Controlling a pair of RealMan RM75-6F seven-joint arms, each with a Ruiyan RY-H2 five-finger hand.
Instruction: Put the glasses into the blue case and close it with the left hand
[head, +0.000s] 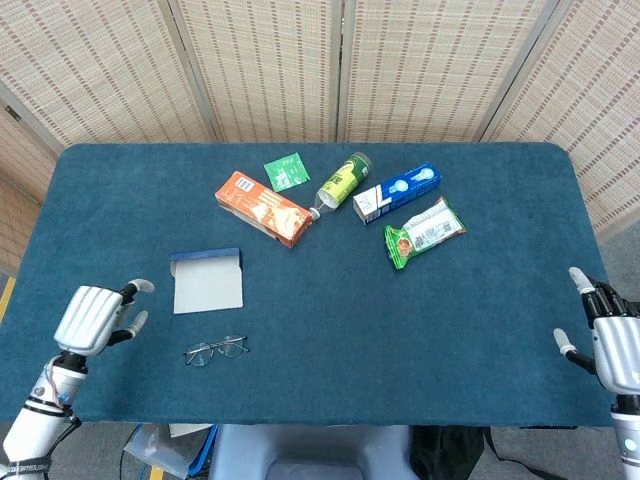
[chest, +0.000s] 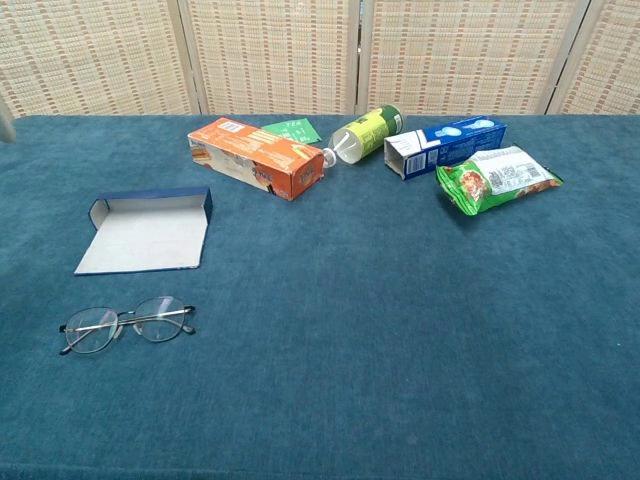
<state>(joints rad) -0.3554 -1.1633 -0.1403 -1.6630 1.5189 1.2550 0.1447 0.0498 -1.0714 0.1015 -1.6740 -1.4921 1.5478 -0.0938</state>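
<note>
The thin-framed glasses (head: 215, 350) lie flat near the table's front left, also in the chest view (chest: 127, 324). Just behind them the blue case (head: 207, 281) lies open, its pale inside facing up (chest: 145, 232). My left hand (head: 95, 318) hovers over the cloth to the left of the glasses and case, back facing up, fingers apart, holding nothing and touching neither. My right hand (head: 610, 340) stays at the table's front right edge, fingers spread and empty. The chest view shows neither hand clearly.
At the back middle lie an orange box (head: 265, 209), a green packet (head: 286, 171), a tipped green bottle (head: 343, 180), a blue carton (head: 397, 192) and a green snack bag (head: 424, 232). Woven screens stand behind the blue-covered table (head: 330, 330).
</note>
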